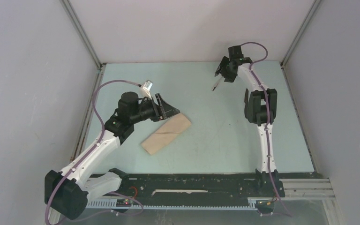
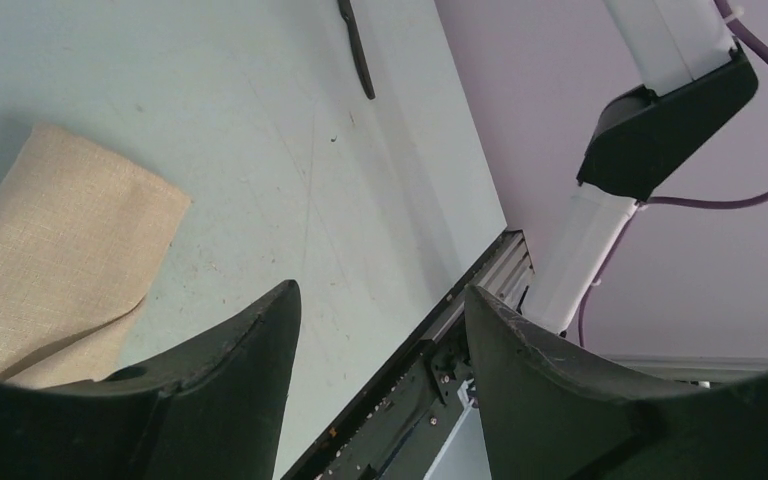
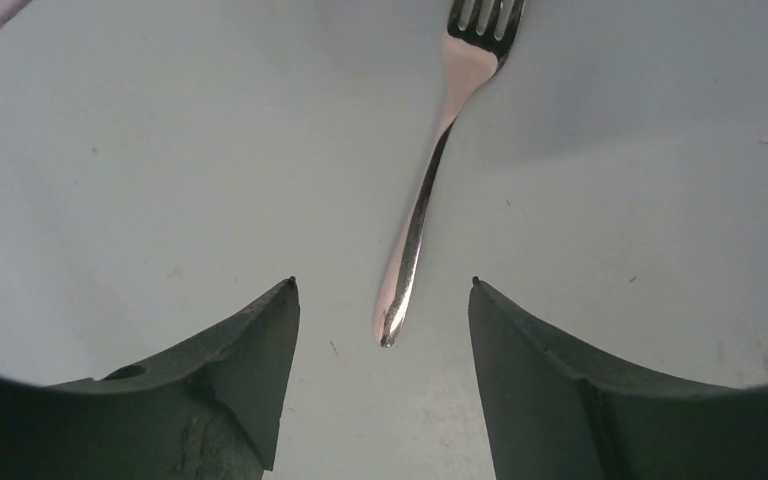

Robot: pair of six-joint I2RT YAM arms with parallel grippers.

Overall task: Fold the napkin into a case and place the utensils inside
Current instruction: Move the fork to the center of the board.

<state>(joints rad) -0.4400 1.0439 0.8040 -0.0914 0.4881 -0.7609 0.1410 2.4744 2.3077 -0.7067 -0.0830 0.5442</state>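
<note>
Right tool (image 3: 381,285) spread over fork (image 3: 428,185), arm stretched far; left tool (image 2: 380,290) spread, seemingly above case (image 2: 60,240).

The top camera looks down from above the near edge, taking in the whole table (image 1: 225,136). The left wrist camera faces low across it toward the right arm (image 2: 660,120); both show the folded napkin (image 1: 166,135). The right wrist camera hangs close over the fork (image 3: 430,170).

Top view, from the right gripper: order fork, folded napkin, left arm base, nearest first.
From the right gripper:
1. Fork, on the table just off its fingers, far side.
2. Folded napkin, mid-table, toward the left.
3. Left arm base, near-left corner.
</note>
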